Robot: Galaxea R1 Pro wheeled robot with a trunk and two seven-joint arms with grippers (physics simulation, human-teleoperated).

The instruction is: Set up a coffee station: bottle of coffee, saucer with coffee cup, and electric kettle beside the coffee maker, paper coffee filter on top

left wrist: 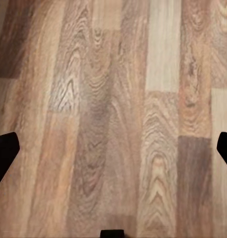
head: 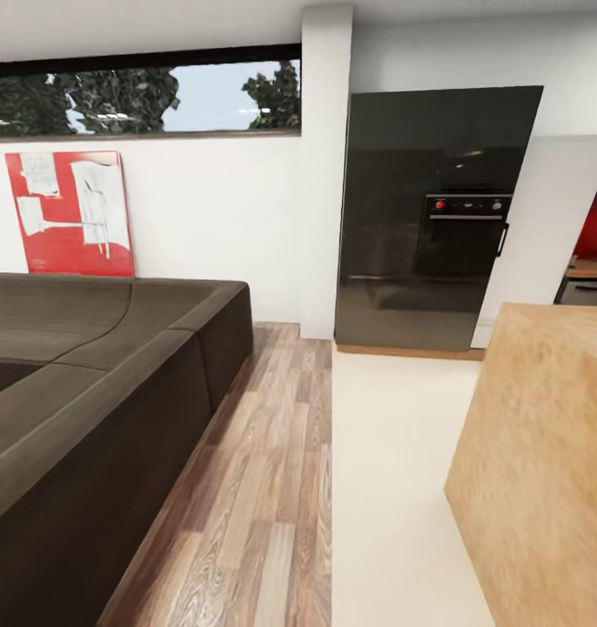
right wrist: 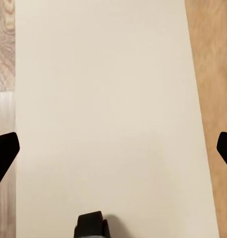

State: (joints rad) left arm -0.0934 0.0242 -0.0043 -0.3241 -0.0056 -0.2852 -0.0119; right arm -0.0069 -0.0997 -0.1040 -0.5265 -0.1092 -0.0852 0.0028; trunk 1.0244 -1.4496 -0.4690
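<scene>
Scene: head view looks along a room where wood-plank flooring (head: 264,488) meets a pale cream floor (head: 394,470) running up the middle right of the frame.
Left side: a big dark-brown sectional sofa (head: 98,392) takes up the lower left; above it, a red-and-white abstract painting (head: 70,213) leans on the white wall under a long strip window (head: 142,96).
Centre right: a tall glossy black cabinet with a built-in oven (head: 438,218), red knob showing on the oven panel.
Lower right: a light wood-coloured block (head: 542,453), side face towards us; can't tell whether it's the tabletop.
Task's things: none to point out here, robot is in transit.
Left end effector (left wrist: 113,148): over the wood planks, dark fingertips (left wrist: 4,153) at both frame edges, spread wide, nothing between them.
Right end effector (right wrist: 113,148): over the cream floor, wood strips at both frame edges; fingertips (right wrist: 5,153) parted, empty.
</scene>
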